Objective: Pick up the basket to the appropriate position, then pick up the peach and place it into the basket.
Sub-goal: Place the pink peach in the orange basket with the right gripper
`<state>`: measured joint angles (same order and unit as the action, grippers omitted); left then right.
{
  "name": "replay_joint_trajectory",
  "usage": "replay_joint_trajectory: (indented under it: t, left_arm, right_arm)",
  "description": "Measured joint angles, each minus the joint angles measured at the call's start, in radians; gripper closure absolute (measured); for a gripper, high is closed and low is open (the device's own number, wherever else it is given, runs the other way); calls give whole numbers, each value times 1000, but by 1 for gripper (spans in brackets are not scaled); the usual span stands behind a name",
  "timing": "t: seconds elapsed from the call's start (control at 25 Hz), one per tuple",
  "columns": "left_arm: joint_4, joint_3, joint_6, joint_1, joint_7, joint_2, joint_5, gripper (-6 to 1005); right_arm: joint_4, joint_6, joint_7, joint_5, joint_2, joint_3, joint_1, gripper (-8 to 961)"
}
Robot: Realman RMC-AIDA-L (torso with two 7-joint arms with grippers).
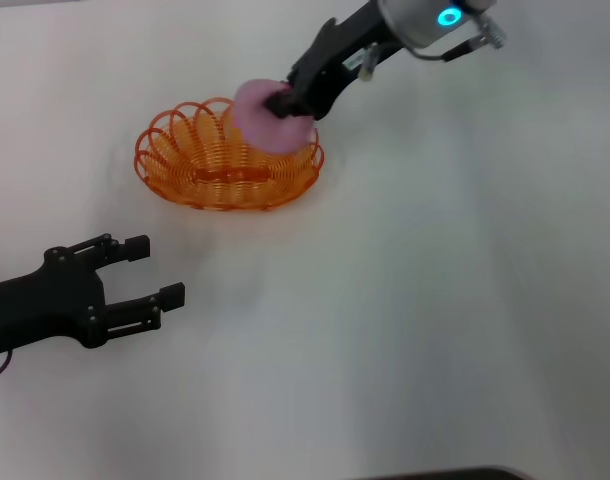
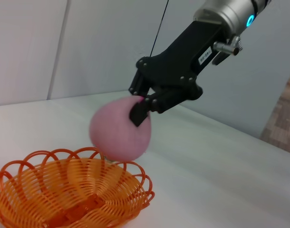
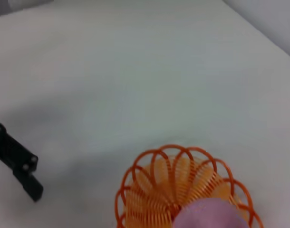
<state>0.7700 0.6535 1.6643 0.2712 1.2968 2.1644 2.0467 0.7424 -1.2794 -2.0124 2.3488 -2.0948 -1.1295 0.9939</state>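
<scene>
Light was bright, even and diffuse, from above, leaving only faint soft shadows on the table [image 1: 435, 300] beside the basket [image 1: 200, 170], no glare, while the peach [image 2: 120, 128] looked motion-blurred in the left wrist view and the right wrist view was soft throughout.

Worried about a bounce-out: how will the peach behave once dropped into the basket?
Round and smooth, the peach will probably roll toward the basket centre. The right gripper holds it just above the rim, so a bounce seems unlikely.
</scene>
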Motion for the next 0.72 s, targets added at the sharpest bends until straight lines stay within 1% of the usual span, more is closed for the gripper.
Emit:
replay_joint_trajectory:
  t: [0.28,0.44,0.72]
  left_arm:
    - [0,0,-6,2,-1,0,0,181]
    - [-14,0,-11,6,-1,0,0,181]
    - [-18,0,-13,12,-1,0,0,181]
  right_arm:
    - [-130,141,98,-129,-3,-60,-7,882]
    - [-181,161,151,-195,-4,-71,-10,880]
    - [-206,181,177,-216,-5,-73,-13,877]
